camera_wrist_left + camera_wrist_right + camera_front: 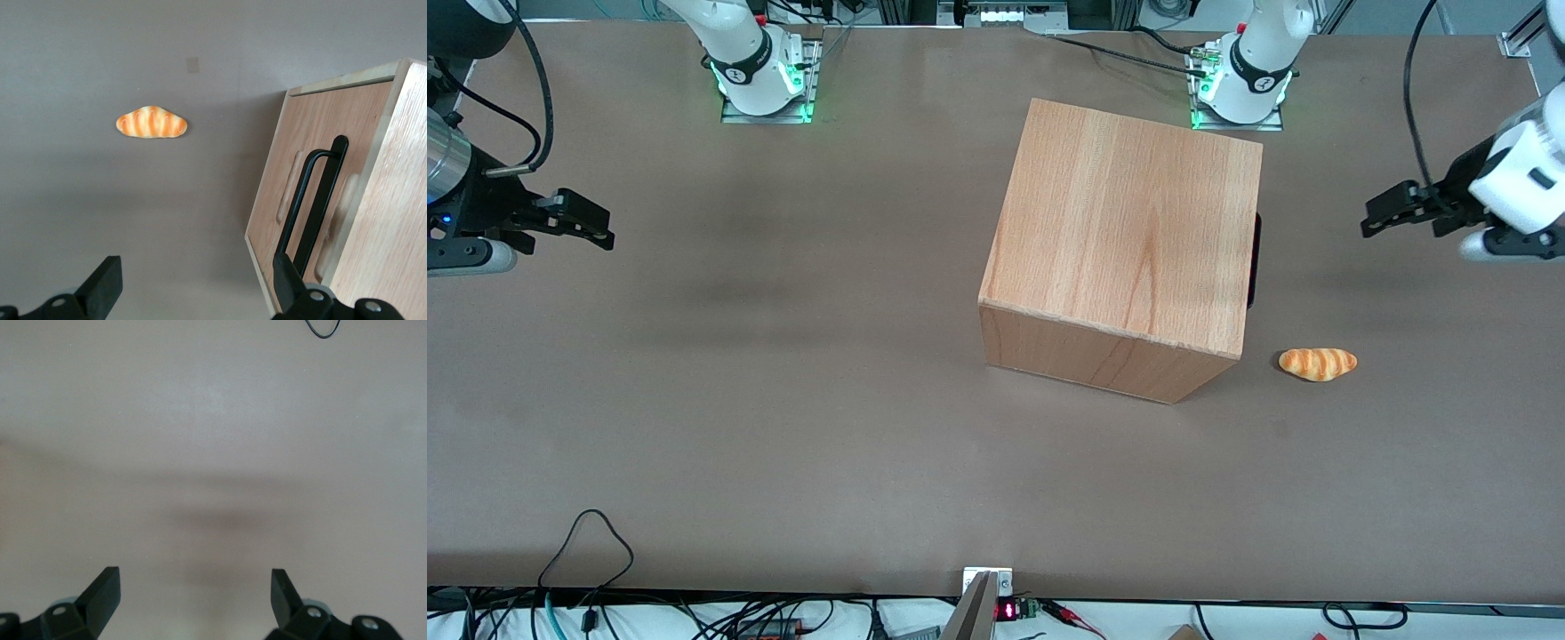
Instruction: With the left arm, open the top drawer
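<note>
Wooden box (1129,240) sits on the brown table (783,400), slightly askew, its drawer face turned toward the working arm's end. From the front view only a thin black sliver of the handle (1256,262) shows at the box's edge.

Left arm (1525,169) hangs above the table at its own end, well apart from the box. Its gripper (1383,213) points toward the drawer face, touching nothing; in the wrist view the 2 fingers (107,283) stand wide apart with table and part of the box showing between them.

Top drawer (320,173) looks closed, front panel flush with the box as far as the oblique angle allows. Slim black bar handle (320,200) runs along the panel, standing proud of it.

1 small croissant-shaped bread (1318,363) lies on the table near the box's corner, nearer the front camera than the gripper
</note>
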